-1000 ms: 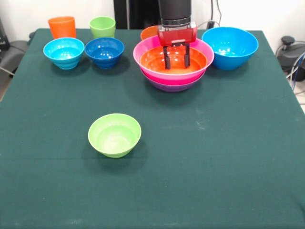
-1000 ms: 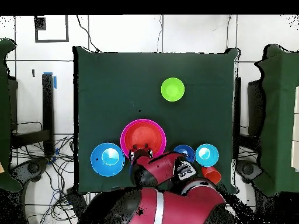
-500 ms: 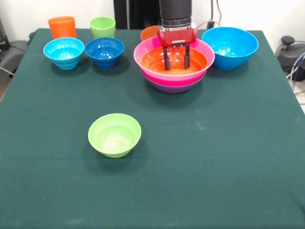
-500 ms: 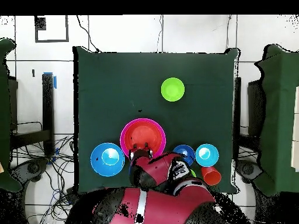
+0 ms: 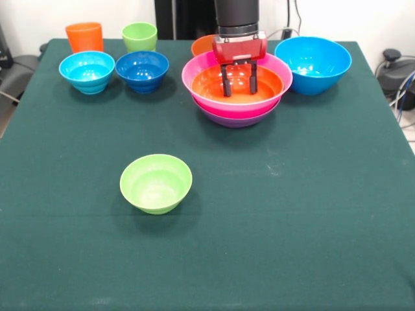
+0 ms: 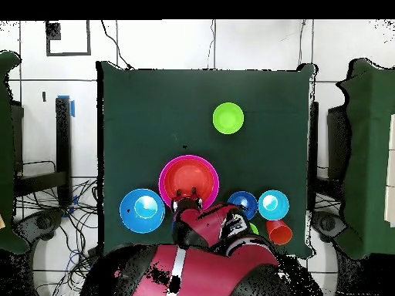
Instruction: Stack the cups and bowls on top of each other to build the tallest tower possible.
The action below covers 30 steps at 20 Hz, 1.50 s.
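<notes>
The tower [image 5: 237,107] stands at the back of the table: a purple bowl at the bottom, a pink one in it, and a wide shallow orange bowl [image 5: 266,81] on top. My gripper [image 5: 240,92] hangs open over the orange bowl's far half, nothing between its fingers. From above, the tower [image 6: 189,177] shows pink and red-orange rims, with the gripper [image 6: 187,203] at its lower rim. The big blue bowl [image 5: 313,63] sits right of the tower. The orange cup [image 5: 84,35] and the lime-green cup [image 5: 139,35] stand at the back left.
A light-blue bowl [image 5: 87,70] and a dark-blue bowl [image 5: 142,69] sit in front of the cups. A small orange bowl [image 5: 202,44] peeks out behind the tower. A lime-green bowl [image 5: 155,183] stands alone mid-table, also seen from above as the lime-green bowl [image 6: 228,118].
The gripper has barely shifted over the orange bowl and stays open. In the overhead view the arm's upper links have shifted slightly. The tower has slid slightly; no other bowl or cup has moved.
</notes>
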### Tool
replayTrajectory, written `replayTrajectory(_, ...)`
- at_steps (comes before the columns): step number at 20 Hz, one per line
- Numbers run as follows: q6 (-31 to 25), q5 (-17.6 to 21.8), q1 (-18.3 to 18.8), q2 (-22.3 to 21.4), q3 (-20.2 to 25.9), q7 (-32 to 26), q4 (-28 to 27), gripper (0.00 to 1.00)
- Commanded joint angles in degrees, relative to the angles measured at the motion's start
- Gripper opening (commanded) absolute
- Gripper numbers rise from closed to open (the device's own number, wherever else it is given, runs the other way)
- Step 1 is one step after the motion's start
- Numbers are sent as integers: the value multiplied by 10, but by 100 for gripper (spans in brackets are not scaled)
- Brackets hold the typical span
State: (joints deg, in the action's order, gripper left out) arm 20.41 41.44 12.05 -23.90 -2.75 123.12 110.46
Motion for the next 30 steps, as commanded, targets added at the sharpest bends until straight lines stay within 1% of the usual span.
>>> replayTrajectory(1, -57, -9, -3, 172, 60, 4, -210, 100)
replayTrajectory(3, -60, -6, -1, 173, 63, 2, -212, 100)
replayTrajectory(7, -49, -15, -13, 174, 48, 1, -216, 100)
replayTrajectory(13, -30, -22, -23, 191, 37, 1, -236, 100)
replayTrajectory(21, -36, -15, -23, 191, 40, 2, -247, 100)
replayTrajectory(30, -34, -17, -24, 193, 41, 2, -256, 100)
